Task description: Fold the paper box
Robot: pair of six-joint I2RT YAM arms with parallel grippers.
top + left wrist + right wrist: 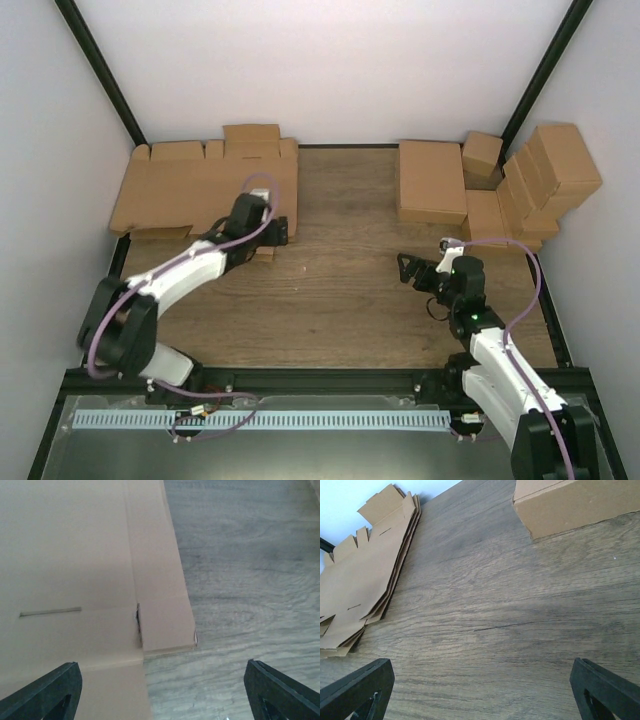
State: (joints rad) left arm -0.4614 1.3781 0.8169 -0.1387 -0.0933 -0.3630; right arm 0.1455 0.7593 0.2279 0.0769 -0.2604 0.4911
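Fingers (pixel 47 695) of the left gripper (pixel 277 228) were spread wide, with nothing held between them. The right gripper (pixel 416 287) was likewise wide open and empty.

At far left, a pile (pixel 190 190) of flat cardboard blanks was laid against the back wall, and the left gripper was placed over its near right edge. Only in the left wrist view could it be made out that one finger was over the cardboard and the other over bare table (pixel 250 580). The cardboard was not touched. A short slot and a cut beside a flap were shown there and were lost from above. The layered edges of the pile were revealed by the right wrist view alone.

From above, the right gripper was seen over bare wood, right of centre, pointed leftward.

The box (pixel 432 180), folded and closed, was set at the far side, right of centre, well apart from both grippers. Only one corner of it was caught by the right wrist view. Its long axis was seen to run from near to far, with a short side turned to the back wall. Small boxes (pixel 545 175) were heaped just beside it, in the right corner.

The table was of dark wood grain, enclosed by plain white walls (pixel 330 60) and black posts (pixel 100 70).
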